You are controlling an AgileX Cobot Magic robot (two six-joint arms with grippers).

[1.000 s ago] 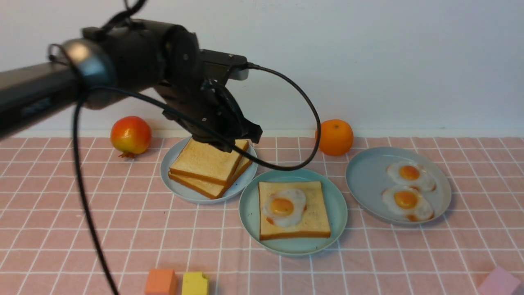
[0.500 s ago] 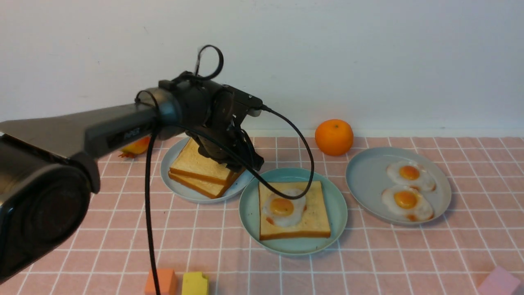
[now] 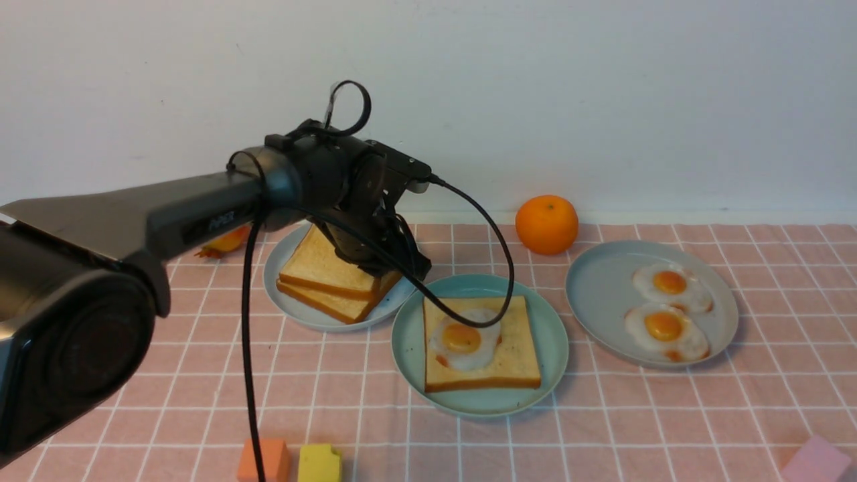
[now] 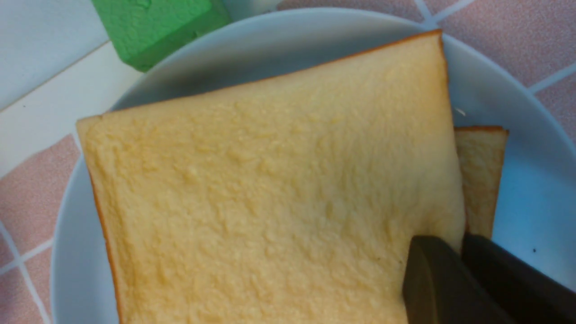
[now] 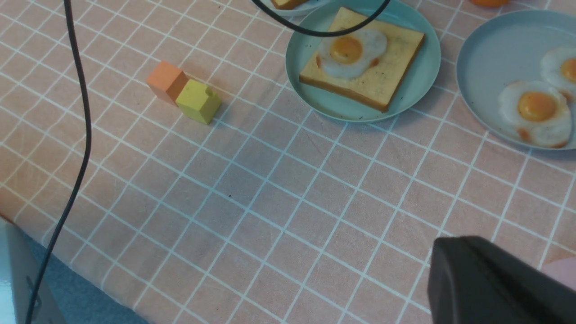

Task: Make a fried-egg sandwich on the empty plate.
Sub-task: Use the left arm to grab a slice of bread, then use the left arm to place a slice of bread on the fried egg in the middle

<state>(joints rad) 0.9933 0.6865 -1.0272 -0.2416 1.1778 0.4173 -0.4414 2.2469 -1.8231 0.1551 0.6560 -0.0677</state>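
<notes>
The mint-green plate (image 3: 553,335) holds one toast slice (image 3: 509,361) with a fried egg (image 3: 464,338) on top; no fried-egg sandwich is in view. Behind it to the left, a pale blue-grey plate (image 3: 288,298) carries two stacked toast slices. My left gripper (image 3: 396,268) (image 4: 461,245) is shut on the right edge of the top slice (image 3: 321,268) (image 4: 279,189), one finger on its face and one beneath. The lower slice (image 4: 479,180) stays on the plate. My right gripper (image 5: 452,247) is shut on nothing, high over the tablecloth near the front right, outside the front view.
A second pale plate (image 3: 602,294) at the right holds two fried eggs (image 3: 665,326). An orange (image 3: 546,224) and a half-hidden red fruit (image 3: 217,244) sit by the wall. A green block (image 4: 157,27) lies behind the toast plate. Orange (image 3: 264,460), yellow (image 3: 319,463) and pink (image 3: 817,462) blocks line the front edge.
Over the last second my left arm has swung down from above the toast stack to its right edge. In the last half second it has slowed down.
</notes>
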